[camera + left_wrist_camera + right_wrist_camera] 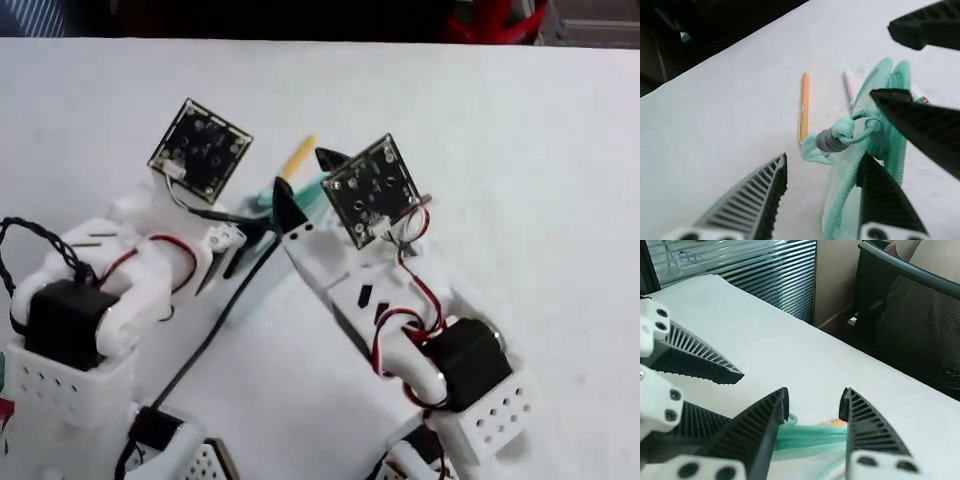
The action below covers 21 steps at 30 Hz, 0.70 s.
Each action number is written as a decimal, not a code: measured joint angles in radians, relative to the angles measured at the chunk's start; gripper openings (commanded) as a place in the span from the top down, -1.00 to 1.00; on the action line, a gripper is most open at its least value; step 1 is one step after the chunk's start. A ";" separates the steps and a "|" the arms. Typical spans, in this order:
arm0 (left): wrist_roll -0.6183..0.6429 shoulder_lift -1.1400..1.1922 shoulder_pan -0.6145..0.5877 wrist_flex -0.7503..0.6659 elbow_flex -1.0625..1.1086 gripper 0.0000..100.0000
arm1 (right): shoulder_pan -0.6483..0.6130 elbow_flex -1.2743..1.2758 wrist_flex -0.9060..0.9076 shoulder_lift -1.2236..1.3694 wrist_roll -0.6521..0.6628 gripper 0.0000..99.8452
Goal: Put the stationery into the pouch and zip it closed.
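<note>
Left gripper (823, 157) is hovering wide open, zip pull (830, 141) of the pouch (845, 200) sitting just ahead of its jaws; right gripper (815, 391) gaping alongside

From above, my left wrist (190, 200) and right wrist (370, 195) cover most of the pouch (308, 190). Only a teal sliver shows, and just one end of the orange pen (299, 155). At my left wrist, the pouch runs out of view, the pink pen (848, 86) lies half behind it, and a red-marked bit (920, 98) is too small to name.
</note>
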 measured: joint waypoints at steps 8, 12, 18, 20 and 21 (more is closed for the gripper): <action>0.000 -0.023 0.000 -0.015 0.017 0.52 | -0.061 0.000 0.046 0.002 -0.034 0.65; 0.000 -0.023 0.000 -0.015 0.017 0.52 | -0.071 0.000 0.048 0.041 -0.034 0.77; 0.000 -0.025 -0.005 -0.015 0.018 0.52 | -0.068 -0.009 0.046 0.107 -0.035 0.97; 0.000 -0.025 -0.005 -0.015 0.018 0.52 | -0.063 -0.018 0.046 0.121 -0.034 0.96; 0.000 -0.025 -0.005 -0.015 0.018 0.52 | -0.058 -0.020 0.046 0.124 -0.034 0.97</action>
